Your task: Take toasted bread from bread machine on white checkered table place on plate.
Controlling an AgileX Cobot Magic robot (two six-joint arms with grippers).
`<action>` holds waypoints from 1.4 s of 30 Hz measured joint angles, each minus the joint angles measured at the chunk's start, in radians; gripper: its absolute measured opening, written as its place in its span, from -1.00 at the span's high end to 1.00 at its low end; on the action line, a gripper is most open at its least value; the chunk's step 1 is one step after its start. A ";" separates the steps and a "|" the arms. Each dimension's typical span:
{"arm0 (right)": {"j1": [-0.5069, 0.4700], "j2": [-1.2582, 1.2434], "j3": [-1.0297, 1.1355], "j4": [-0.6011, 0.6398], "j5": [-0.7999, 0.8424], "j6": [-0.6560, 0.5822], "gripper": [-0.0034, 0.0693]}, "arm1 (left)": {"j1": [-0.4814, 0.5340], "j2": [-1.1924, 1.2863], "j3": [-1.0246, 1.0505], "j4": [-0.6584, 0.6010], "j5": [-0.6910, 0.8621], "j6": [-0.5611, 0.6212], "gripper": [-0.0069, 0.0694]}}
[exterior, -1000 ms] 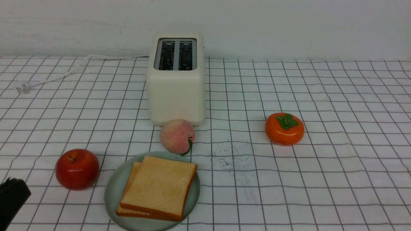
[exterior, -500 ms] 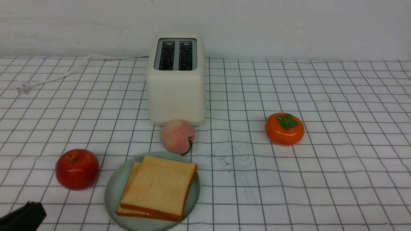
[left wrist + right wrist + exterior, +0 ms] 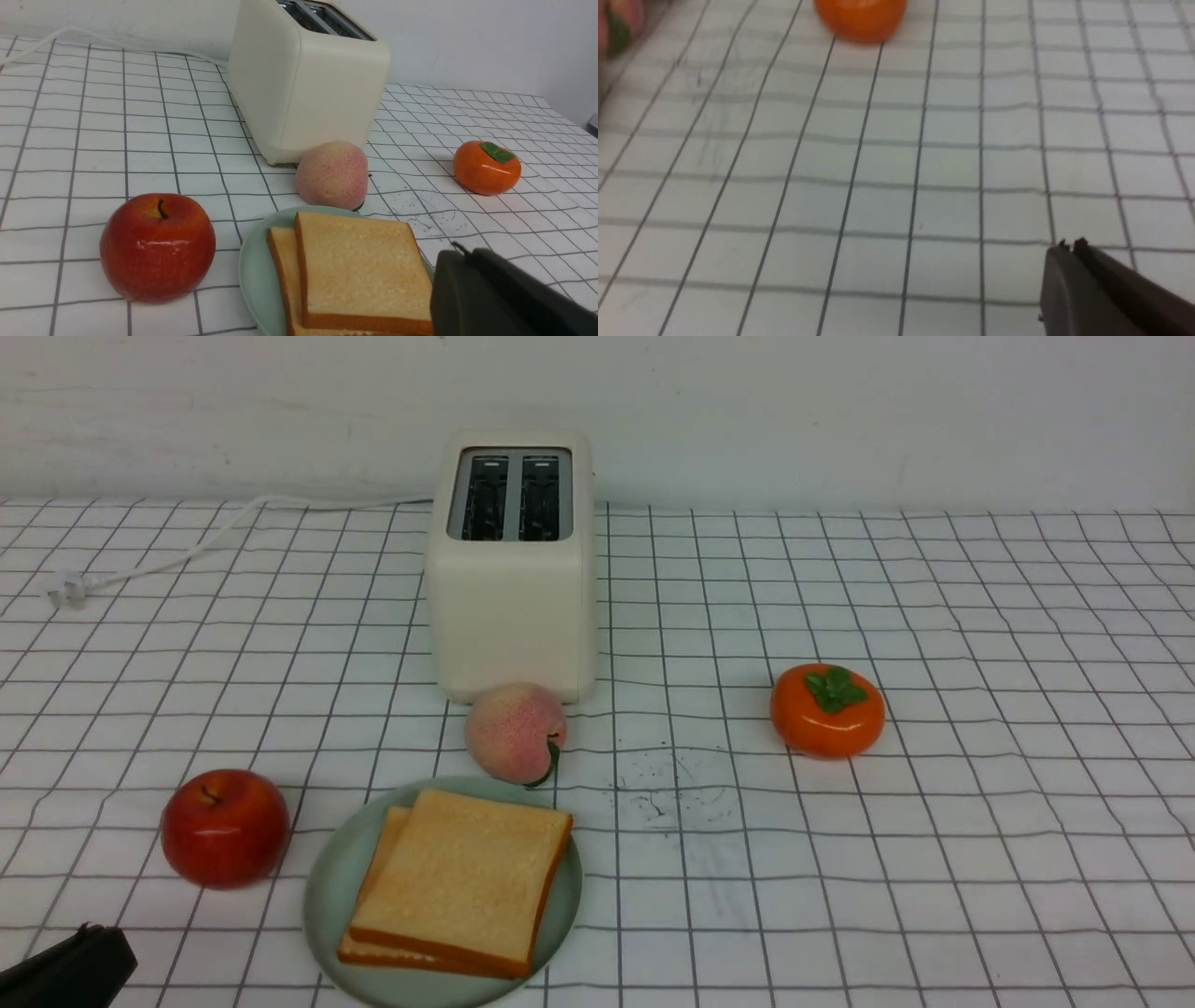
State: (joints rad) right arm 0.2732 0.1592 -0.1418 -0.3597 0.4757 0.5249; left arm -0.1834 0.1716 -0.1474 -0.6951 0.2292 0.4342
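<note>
Two slices of toasted bread [image 3: 462,882] lie stacked on the mint-green plate [image 3: 325,896] at the front of the white checkered table [image 3: 934,849]; they also show in the left wrist view [image 3: 359,266] on the plate [image 3: 254,270]. The cream bread machine [image 3: 512,607] stands behind, both slots dark and empty; it also shows in the left wrist view [image 3: 308,88]. My left gripper [image 3: 107,943] sits shut and empty at the front left corner, left of the plate, and shows shut in its own wrist view [image 3: 460,254]. My right gripper [image 3: 1069,247] is shut and empty over bare cloth, out of the front view.
A red apple [image 3: 224,828] sits left of the plate. A peach [image 3: 515,732] lies between plate and toaster. An orange persimmon [image 3: 827,709] is to the right, also in the right wrist view [image 3: 860,18]. The white cord and plug [image 3: 70,590] trail at the back left.
My left gripper dropped lower and shifted slightly right at the front left corner between one second and half a second ago, then stayed still. Toast, plate and toaster have not moved.
</note>
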 joint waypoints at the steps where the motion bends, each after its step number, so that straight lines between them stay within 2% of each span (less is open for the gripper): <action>1: -0.053 -0.049 0.029 0.024 -0.024 -0.008 0.96 | 0.000 0.000 0.000 0.000 0.000 0.000 0.81; 5: -0.171 -0.159 0.108 0.106 -0.040 -0.018 0.96 | 0.000 0.000 0.000 0.000 0.000 0.000 0.80; 11: -0.192 -0.169 0.134 0.121 -0.055 -0.023 0.96 | 0.000 0.000 0.000 0.000 0.001 0.000 0.77; 15: -0.192 -0.169 0.161 0.154 -0.103 -0.080 0.96 | 0.000 0.000 0.000 0.000 0.001 0.000 0.77; 17: -0.192 -0.169 0.164 0.246 -0.120 -0.233 0.96 | 0.000 0.000 0.000 0.000 0.001 0.000 0.76; 21: -0.192 -0.169 0.164 0.370 -0.121 -0.450 0.96 | 0.000 0.000 0.000 0.000 0.001 0.000 0.76; 24: -0.192 -0.169 0.164 0.415 -0.112 -0.517 0.96 | 0.000 0.000 0.000 0.000 0.001 0.000 0.74; 42: -0.192 -0.169 0.160 0.428 -0.093 -0.542 0.95 | 0.000 0.000 0.000 0.000 0.001 -0.003 0.72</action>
State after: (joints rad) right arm 0.0812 -0.0101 0.0186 0.0684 0.3825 -0.0169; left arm -0.1834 0.1716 -0.1474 -0.6951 0.2299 0.4316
